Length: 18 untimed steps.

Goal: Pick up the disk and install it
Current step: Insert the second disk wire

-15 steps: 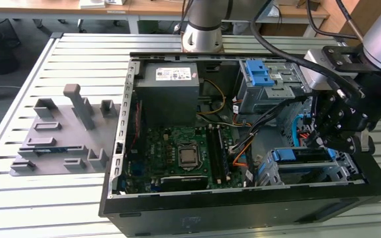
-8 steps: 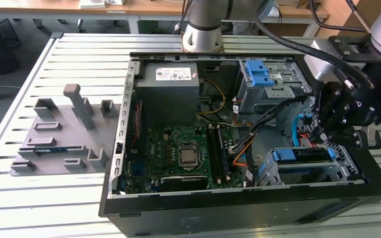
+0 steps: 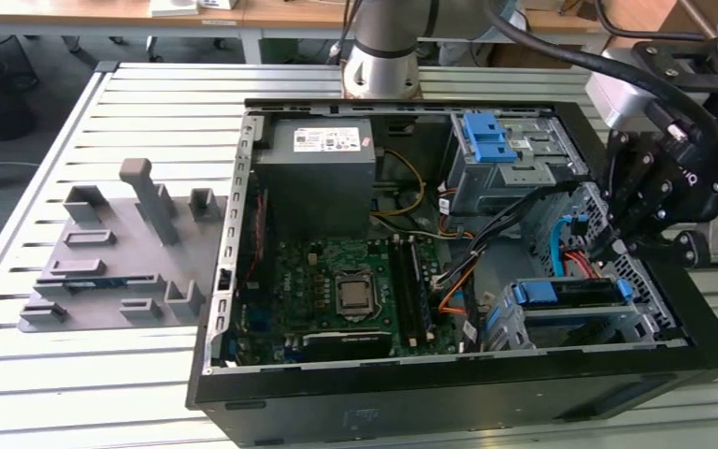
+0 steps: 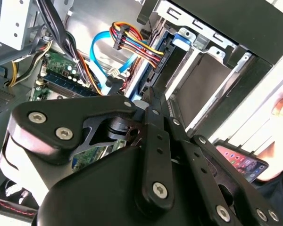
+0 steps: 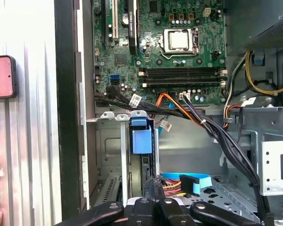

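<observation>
Parked with the gripper (image 3: 604, 249) at the right of the exterior view, tilted down over the drive cage (image 3: 639, 313) in the lower right corner of the case (image 3: 459, 402), probably to line up with the slot. Drawn together, judging by both wrist views: fingers (image 5: 150, 188) pressed side by side at bottom centre of the first wrist view, with nothing seen between them. Lying in that cage, just below the fingertips, the disk (image 3: 578, 293) in its blue carrier, apparently slid in; cannot tell whether fully seated. Strung across the motherboard (image 3: 334, 281) toward the cage, loose cables (image 3: 509, 220), likely crowding the approach.
</observation>
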Tool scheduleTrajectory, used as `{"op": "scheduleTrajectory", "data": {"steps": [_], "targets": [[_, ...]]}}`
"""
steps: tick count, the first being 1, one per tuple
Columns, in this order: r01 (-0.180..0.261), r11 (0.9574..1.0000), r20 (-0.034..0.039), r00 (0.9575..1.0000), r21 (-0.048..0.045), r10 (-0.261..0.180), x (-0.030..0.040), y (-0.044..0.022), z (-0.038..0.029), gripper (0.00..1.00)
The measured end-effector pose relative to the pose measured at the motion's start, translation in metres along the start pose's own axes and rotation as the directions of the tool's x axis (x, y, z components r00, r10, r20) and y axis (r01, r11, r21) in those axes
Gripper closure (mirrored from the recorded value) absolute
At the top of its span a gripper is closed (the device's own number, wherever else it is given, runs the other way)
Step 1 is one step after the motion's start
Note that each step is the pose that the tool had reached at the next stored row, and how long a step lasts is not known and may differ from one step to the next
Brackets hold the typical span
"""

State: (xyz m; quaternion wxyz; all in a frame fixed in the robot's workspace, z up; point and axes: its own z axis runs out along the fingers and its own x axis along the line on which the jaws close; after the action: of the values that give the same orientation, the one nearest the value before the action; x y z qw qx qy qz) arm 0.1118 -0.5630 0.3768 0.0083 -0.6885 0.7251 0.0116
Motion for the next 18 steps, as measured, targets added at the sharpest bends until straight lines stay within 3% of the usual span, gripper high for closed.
{"op": "scheduleTrajectory", "data": {"steps": [8,18], "targets": [[0.000,1.0000,0.0003,1.0000,-0.0009,0.000,-0.0034,0.0012,-0.0100,0.89],[0.000,1.0000,0.0002,1.0000,-0.0009,0.000,-0.0188,0.0079,-0.0104,0.89]]}}
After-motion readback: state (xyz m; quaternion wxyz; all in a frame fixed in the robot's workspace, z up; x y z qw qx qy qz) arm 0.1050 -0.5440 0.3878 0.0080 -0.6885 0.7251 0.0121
